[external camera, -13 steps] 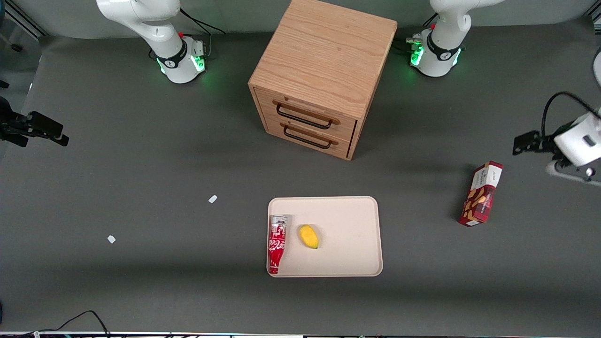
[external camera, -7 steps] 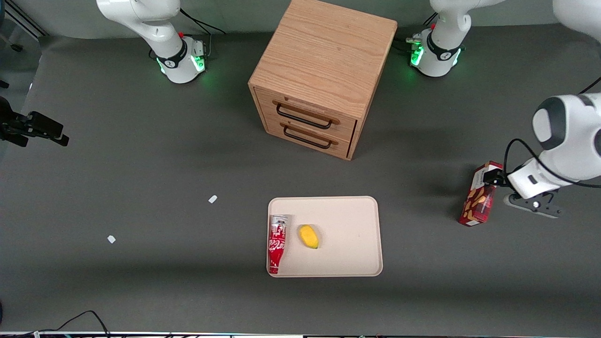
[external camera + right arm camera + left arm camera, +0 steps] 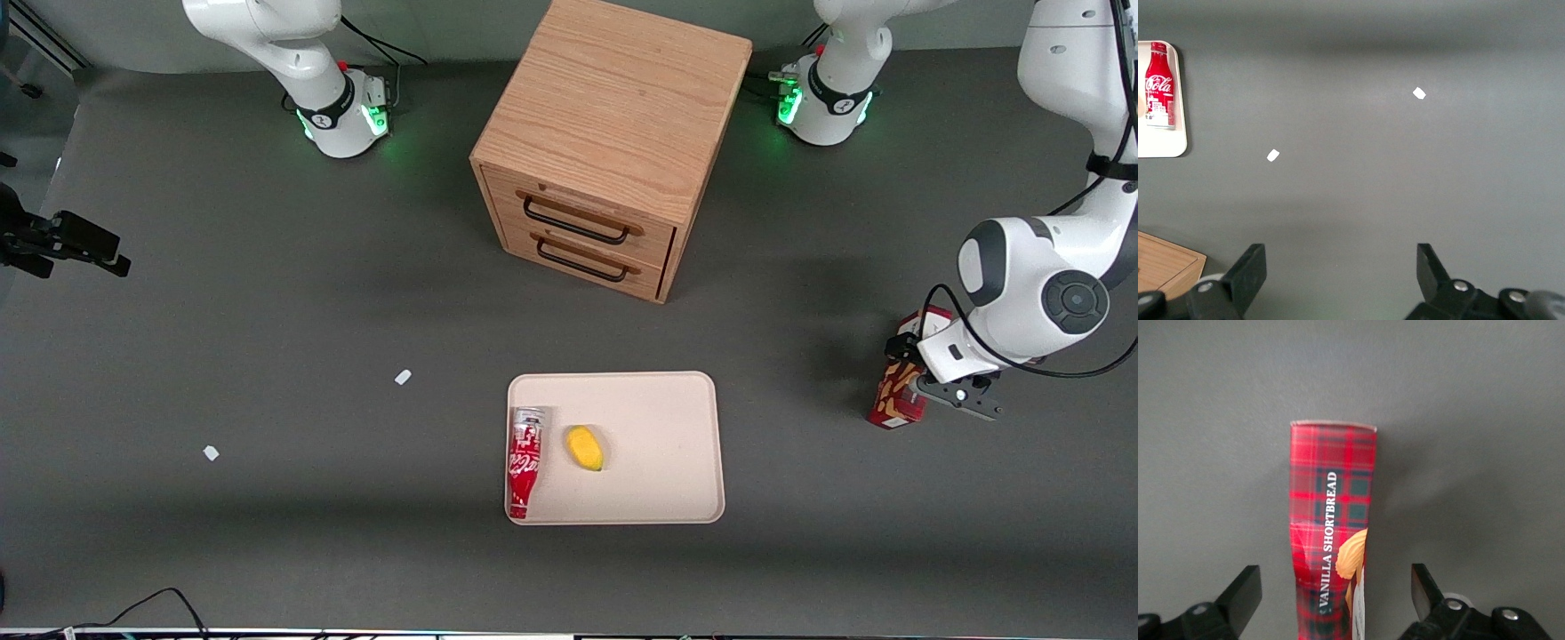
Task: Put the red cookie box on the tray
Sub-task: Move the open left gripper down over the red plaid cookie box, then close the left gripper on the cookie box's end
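Tool spread wide, holding nothing, straddling red cookie box lying on surface well apart from tray; off-centre closing risks shoving or twisting box.

The red cookie box carries the words "VANILLA SHORTBREAD" in white letters along its tartan side, read clearly in the left wrist view; the claw hangs over this box with its two fingers spread wide, one on each side and neither touching it; in the front view the box shows no print that can be read. The red bottle-shaped can on the tray bears the white script "Coca-Cola" (the smaller white marks under it cannot be read); in the front view the same can shows white script running across its width.
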{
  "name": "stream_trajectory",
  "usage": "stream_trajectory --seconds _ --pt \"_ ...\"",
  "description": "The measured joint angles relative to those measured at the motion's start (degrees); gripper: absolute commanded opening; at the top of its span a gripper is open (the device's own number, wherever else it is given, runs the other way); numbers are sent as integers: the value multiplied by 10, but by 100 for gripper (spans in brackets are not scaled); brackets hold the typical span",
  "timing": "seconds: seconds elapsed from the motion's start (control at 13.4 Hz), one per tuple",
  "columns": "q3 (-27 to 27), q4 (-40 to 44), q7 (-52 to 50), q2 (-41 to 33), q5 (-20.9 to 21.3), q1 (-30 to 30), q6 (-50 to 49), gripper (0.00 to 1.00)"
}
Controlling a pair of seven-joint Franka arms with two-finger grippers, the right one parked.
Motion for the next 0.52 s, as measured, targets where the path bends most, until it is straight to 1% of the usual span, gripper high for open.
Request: stream_trajectory --seconds 0.07,0.15,0.22,0.3,0.45,0.52 --pt "2 -3 2 6 0 0 5 97" --pt "3 -4 3 11 0 0 8 80" --pt "3 -4 3 15 0 0 9 56" --pt "3 -4 3 17 0 0 9 38" --pt "3 -4 3 18 0 0 9 6" --pt "4 -4 3 18 0 0 9 0"
